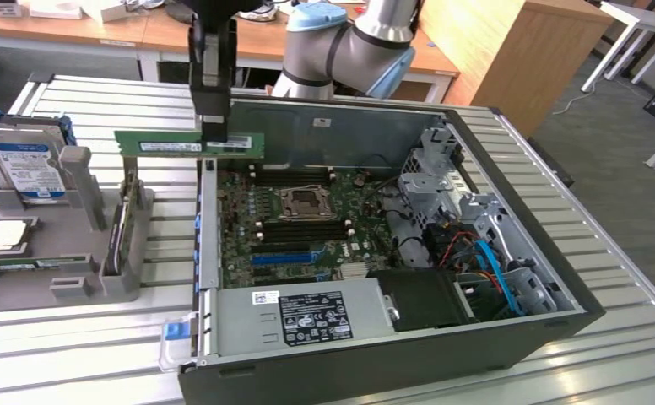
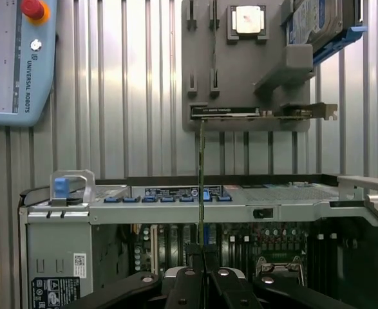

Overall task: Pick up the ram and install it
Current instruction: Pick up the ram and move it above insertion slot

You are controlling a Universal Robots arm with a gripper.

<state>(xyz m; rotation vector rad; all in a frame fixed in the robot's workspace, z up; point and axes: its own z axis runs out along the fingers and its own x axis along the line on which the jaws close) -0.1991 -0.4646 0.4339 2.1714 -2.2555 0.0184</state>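
The jaws pinch the green ram [image 1: 159,143] a little off its middle, holding it level in the air above the edge of the open computer case [image 1: 361,375], while a pendant [image 2: 11,71] reads "UNIVERSAL ROBOTS".

1. "UNIVERSAL ROBOTS" stands in dark capitals on the pale grey-blue pendant with the red button [image 2: 11,71].
2. The black sticker [image 1: 316,319] on the silver power-supply box [image 1: 243,327] bears white print too small to read.
3. The labels on the thin green ram stick [image 1: 170,143] and the silver hard drive [image 1: 29,169] cannot be read.
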